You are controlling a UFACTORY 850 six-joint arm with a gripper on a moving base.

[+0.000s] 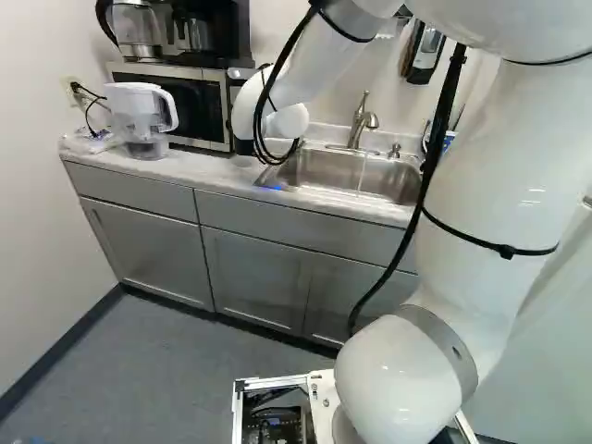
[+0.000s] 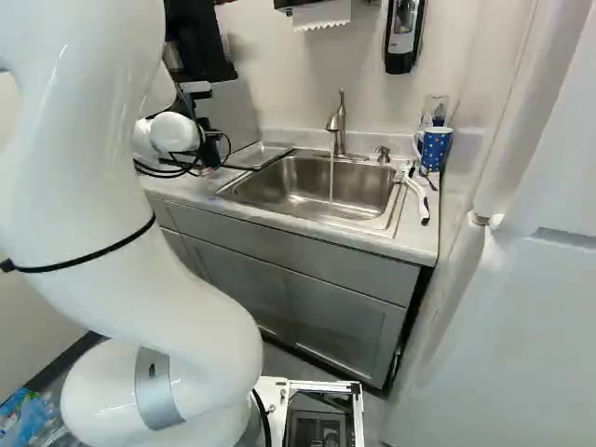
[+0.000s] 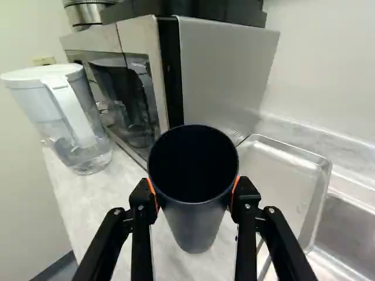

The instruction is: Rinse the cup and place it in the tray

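- Jaws: closed on the dark cup (image 3: 193, 225), one orange pad (image 3: 153, 192) against each side of its wall, just below the rim.
- Cup: open end up, near the microwave (image 3: 228, 70). Contact between cup base and surface (image 3: 76, 205) cannot be determined.
- Tray (image 3: 275, 175): metal, shallow, on the surface between the microwave and the sink (image 2: 307, 186). The cup is outside the tray, beside it.
- Faucet (image 2: 340, 121): mounted behind the sink; a thin stream of water (image 2: 331, 177) runs from it into the basin.
- Pitcher (image 3: 73, 120): white lid and handle, clear body, upright on the surface in front of the microwave.
- Blue mug (image 2: 436, 149): spotted, at the far right corner of the surface in the right base view.
- White-handled brush (image 2: 416, 197): beside the sink, nearer than the mug.
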